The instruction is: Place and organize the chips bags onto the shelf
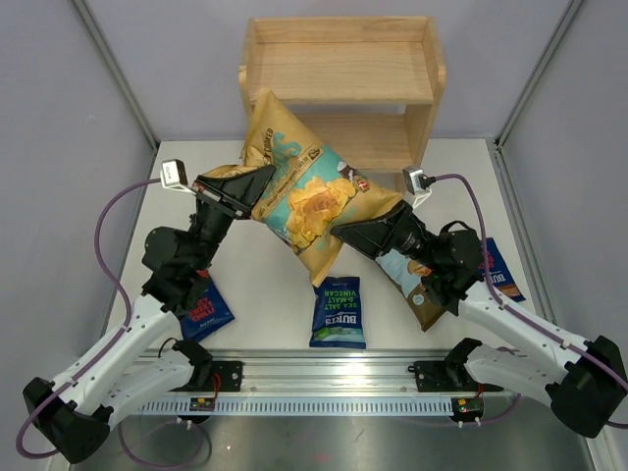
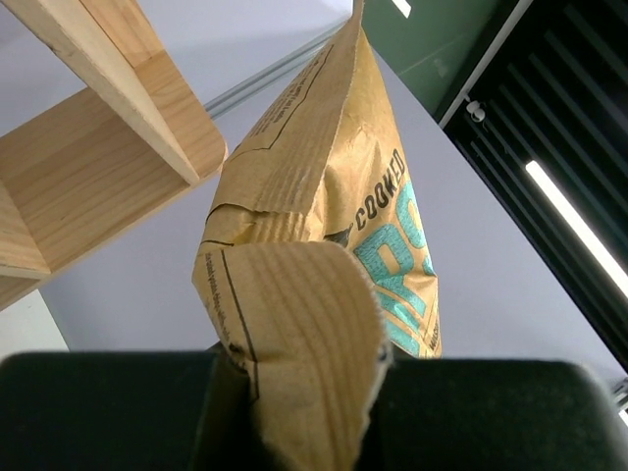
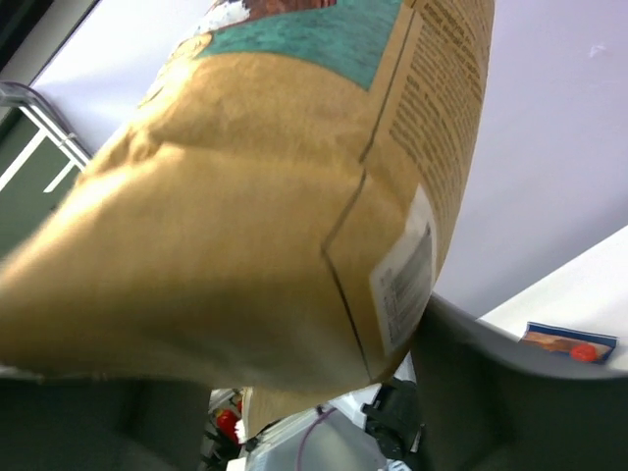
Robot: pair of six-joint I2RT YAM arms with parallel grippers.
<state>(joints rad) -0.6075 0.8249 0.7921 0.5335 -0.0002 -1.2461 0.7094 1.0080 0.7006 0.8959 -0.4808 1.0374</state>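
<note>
Big yellow chips bag [image 1: 306, 196] is hanging in the air between the two grippers. The left gripper [image 1: 263, 183] is clamping tight on the crinkly sealed edge at one end of the bag. In the left wrist view its black fingers [image 2: 471, 412] are pinching that folded edge from both sides.

The right gripper [image 1: 345, 234] is closing around the other end. In the right wrist view the fat bag is filling the gap between its grey fingers [image 3: 491, 383], which are closing on it.

The bag is stretching from one gripper to the other, tilted, with its picture side facing up. It is floating above the white table [image 1: 275, 285]. Its far corner is close to the front of the small light wooden shelf [image 1: 343, 74], near the left side panel. I cannot tell if it is touching the wood.

Down on the table, a small dark-blue bag with green letters [image 1: 339, 312] is lying flat between the two arms. A small dark-blue bag with red letters [image 1: 208, 310] is peeking out from under the left arm. A light-blue and brown bag [image 1: 420, 287] is lying under the right arm, and another small dark-blue bag [image 1: 502, 271] is lying just beside it.
</note>
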